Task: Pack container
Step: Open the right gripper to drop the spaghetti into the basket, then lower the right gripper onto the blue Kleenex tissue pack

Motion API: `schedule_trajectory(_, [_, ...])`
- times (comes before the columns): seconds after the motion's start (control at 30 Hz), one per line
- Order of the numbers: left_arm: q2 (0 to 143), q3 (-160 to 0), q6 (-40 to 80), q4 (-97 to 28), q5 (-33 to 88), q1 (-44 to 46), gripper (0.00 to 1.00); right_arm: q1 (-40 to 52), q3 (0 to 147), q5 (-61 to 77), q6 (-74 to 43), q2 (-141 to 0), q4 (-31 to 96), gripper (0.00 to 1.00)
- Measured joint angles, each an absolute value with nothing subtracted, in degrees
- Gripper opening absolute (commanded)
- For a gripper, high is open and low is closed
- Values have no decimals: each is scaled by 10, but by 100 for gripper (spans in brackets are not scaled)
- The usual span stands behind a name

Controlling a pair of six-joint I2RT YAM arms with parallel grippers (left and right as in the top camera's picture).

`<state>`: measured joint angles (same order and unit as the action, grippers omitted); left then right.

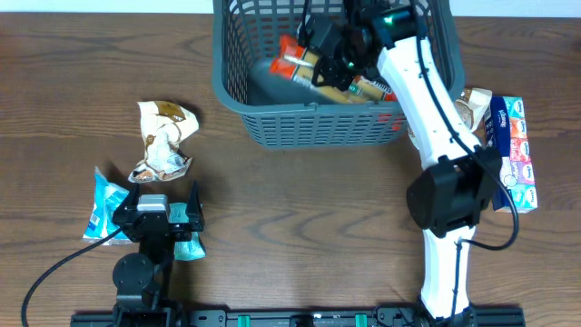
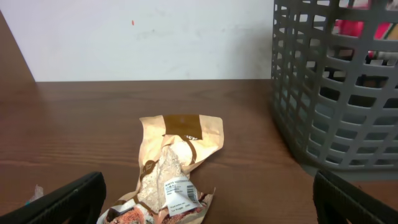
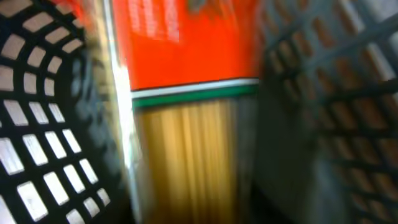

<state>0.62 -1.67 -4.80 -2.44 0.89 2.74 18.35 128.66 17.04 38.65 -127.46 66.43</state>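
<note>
- The container (image 1: 309, 127) stands at the far edge of the desk, some snacks already inside.
- Right pincer (image 1: 329, 56) hangs over an orange packet (image 1: 290, 47) there; grip unclear.
- Left pincer (image 1: 160, 202) is wide open and empty.
- A crumpled packet (image 1: 163, 136) and others wait outside.

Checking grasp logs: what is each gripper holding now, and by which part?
Left gripper: nothing, fingers wide apart. Right gripper is in the container, close over an orange packet; blur hides whether it grips it.
</note>
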Motion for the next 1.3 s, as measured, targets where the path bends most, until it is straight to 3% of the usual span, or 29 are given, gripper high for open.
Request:
schedule_trajectory(0.2, [6, -17, -48, -24, 9, 27, 99, 181, 1301, 174, 391, -1274, 690, 71])
schedule_trajectory(0.33, [6, -17, -48, -24, 9, 27, 99, 179, 1301, 174, 391, -1274, 704, 72])
schedule_trajectory(0.47, [6, -17, -48, -24, 9, 27, 99, 179, 1301, 174, 374, -1273, 694, 89])
schedule_trajectory(0.53, [6, -17, -48, -24, 9, 27, 99, 177, 1301, 173, 369, -1266, 686, 93])
schedule_trajectory(0.73, [6, -17, -48, -24, 9, 27, 99, 162, 1305, 171, 352, -1192, 634, 98])
schedule_trajectory(0.93, [6, -17, -48, -24, 9, 27, 99, 99, 1334, 105, 244, -1051, 594, 98])
schedule_trajectory(1.13, [6, -17, -48, -24, 9, 27, 99, -56, 1352, -41, 91, -936, 709, 99])
schedule_trajectory(1.3, [6, -17, -48, -24, 9, 27, 99, -177, 1348, -74, 43, -932, 826, 99])
